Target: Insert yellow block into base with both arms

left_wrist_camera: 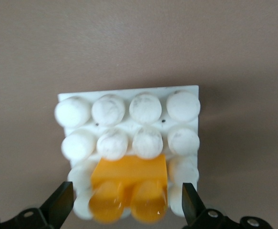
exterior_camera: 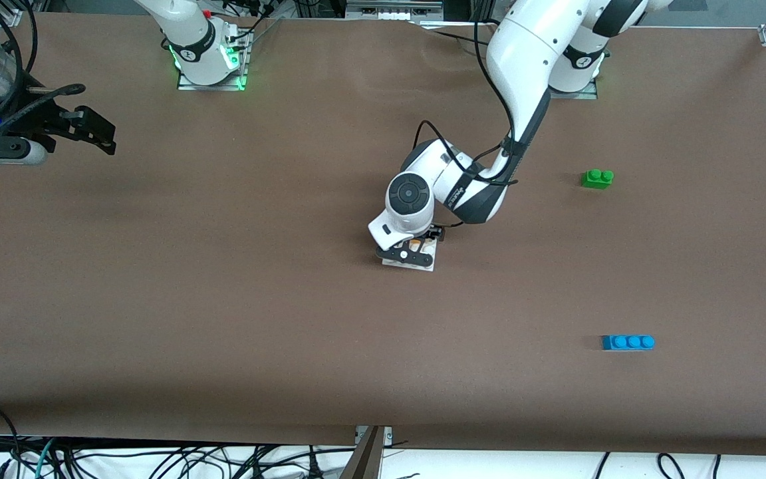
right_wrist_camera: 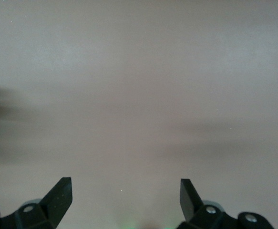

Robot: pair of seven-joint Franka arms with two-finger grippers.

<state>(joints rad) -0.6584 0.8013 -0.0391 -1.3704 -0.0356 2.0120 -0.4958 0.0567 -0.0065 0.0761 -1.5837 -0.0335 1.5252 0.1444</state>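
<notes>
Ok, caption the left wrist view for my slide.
Left tool open around the yellow block, which sits on the white studded base.

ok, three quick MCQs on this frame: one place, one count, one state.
1. Where does the yellow block sit?
A. on the base
B. beside the green brick
C. on bare table

2. How many studs on the blue brick?
A. two
B. three
C. four

3. How is the left gripper?
A. shut on the block
B. open, fingers clear of the block on both sides
C. away at the table's edge

Key: 1 A, the left wrist view shows the block among the base's studs. 2 B, three round studs show in the front view. 3 B, gaps show between each finger and the block. The right gripper waits open over the right arm's end.
</notes>
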